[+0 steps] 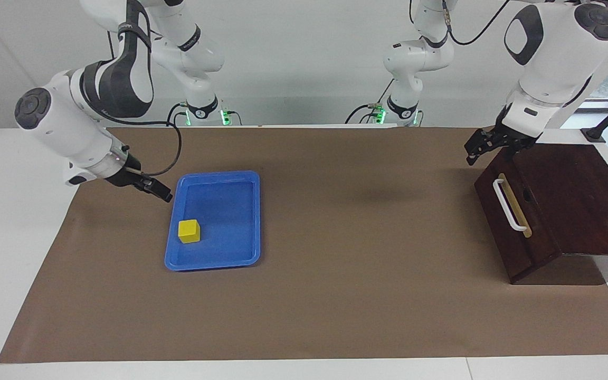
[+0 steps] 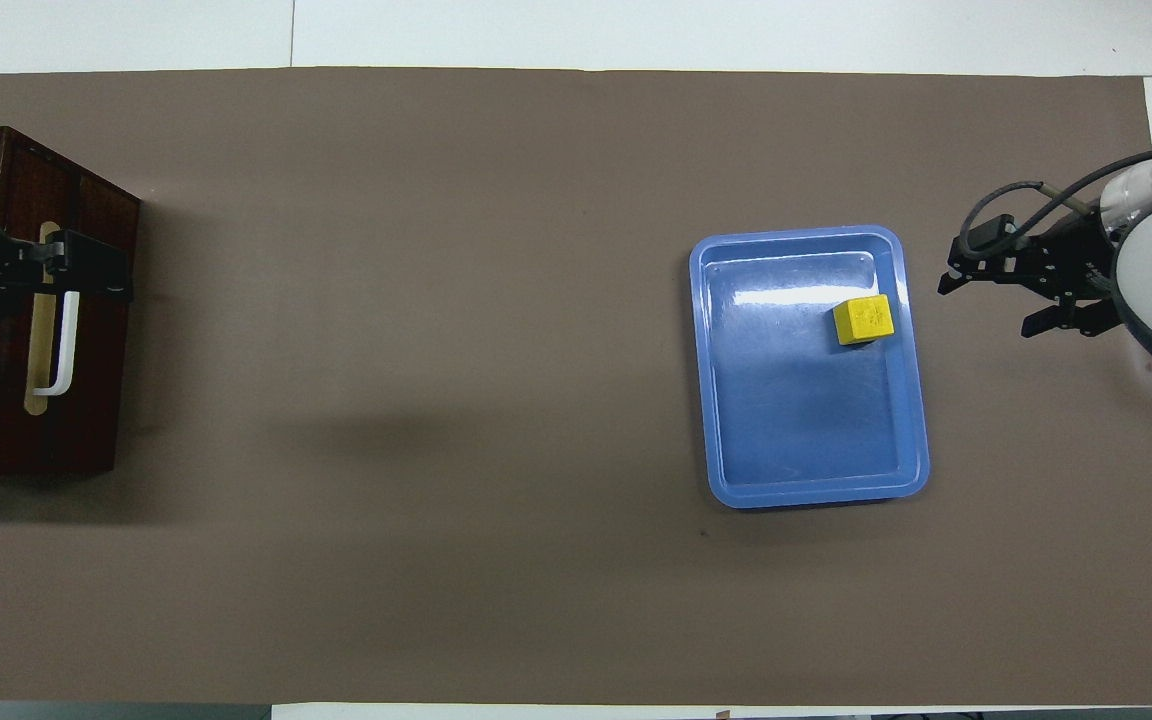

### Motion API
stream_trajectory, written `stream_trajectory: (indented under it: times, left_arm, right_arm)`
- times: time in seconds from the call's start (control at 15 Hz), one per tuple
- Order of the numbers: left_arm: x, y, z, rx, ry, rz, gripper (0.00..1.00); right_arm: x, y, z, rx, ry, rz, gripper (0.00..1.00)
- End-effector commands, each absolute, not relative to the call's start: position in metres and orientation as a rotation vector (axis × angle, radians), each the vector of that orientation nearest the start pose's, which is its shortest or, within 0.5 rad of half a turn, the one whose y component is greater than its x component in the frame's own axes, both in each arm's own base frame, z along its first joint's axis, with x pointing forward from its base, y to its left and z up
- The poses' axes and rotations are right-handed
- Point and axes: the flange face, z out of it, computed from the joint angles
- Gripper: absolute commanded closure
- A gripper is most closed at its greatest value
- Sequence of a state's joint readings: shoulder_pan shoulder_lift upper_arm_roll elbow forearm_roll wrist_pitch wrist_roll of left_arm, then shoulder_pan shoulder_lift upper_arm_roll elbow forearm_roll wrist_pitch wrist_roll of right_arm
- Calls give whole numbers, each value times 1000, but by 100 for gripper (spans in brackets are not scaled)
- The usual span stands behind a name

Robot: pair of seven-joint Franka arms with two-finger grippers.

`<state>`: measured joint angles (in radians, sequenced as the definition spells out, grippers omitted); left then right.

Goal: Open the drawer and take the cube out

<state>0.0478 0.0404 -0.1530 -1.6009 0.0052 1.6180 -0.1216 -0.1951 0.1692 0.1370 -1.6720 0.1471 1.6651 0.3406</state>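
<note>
The dark brown drawer (image 1: 515, 221) with its white bar handle (image 1: 510, 206) is pushed in flush at the left arm's end of the table; it also shows in the overhead view (image 2: 46, 330). The yellow cube (image 1: 189, 230) lies in the blue tray (image 1: 214, 264), in the part farther from the robots; both also show in the overhead view, the cube (image 2: 863, 320) and the tray (image 2: 806, 495). My left gripper (image 1: 486, 150) is open and empty over the drawer's upper edge (image 2: 86, 270). My right gripper (image 1: 161, 192) is open and empty over the mat beside the tray (image 2: 986, 305).
A brown mat (image 1: 335, 295) covers most of the white table. The dark wooden cabinet (image 1: 578, 206) that holds the drawer stands at the left arm's end. Cables hang from both arms.
</note>
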Motion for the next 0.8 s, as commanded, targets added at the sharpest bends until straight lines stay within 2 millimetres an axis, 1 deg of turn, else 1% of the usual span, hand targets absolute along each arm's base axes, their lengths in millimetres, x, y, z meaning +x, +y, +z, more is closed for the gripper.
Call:
stream_trajectory:
  times: [0.0, 0.2, 0.33, 0.47, 0.6, 0.67, 0.73]
  left_arm:
    - [554, -71, 593, -3147, 93, 66, 0]
    - [553, -67, 593, -3138, 257, 97, 0]
    - [554, -67, 593, -3139, 267, 80, 0]
    - [555, -67, 593, -3139, 267, 61, 0]
    - [556, -65, 593, -3140, 260, 54, 0]
    - [557, -64, 594, -3141, 258, 49, 0]
    - [556, -64, 594, -3141, 260, 51, 0]
  right_arm:
    - [572, -20, 527, -2998, 467, 264, 0]
    - [553, 7, 554, -3061, 348, 266, 0]
    - [543, 17, 565, -3072, 315, 285, 0]
    - [532, 19, 576, -3077, 294, 306, 0]
    - [523, 19, 580, -3079, 216, 356, 0]
    - [519, 18, 584, -3089, 204, 368, 0]
    - [518, 17, 583, -3111, 190, 382, 0]
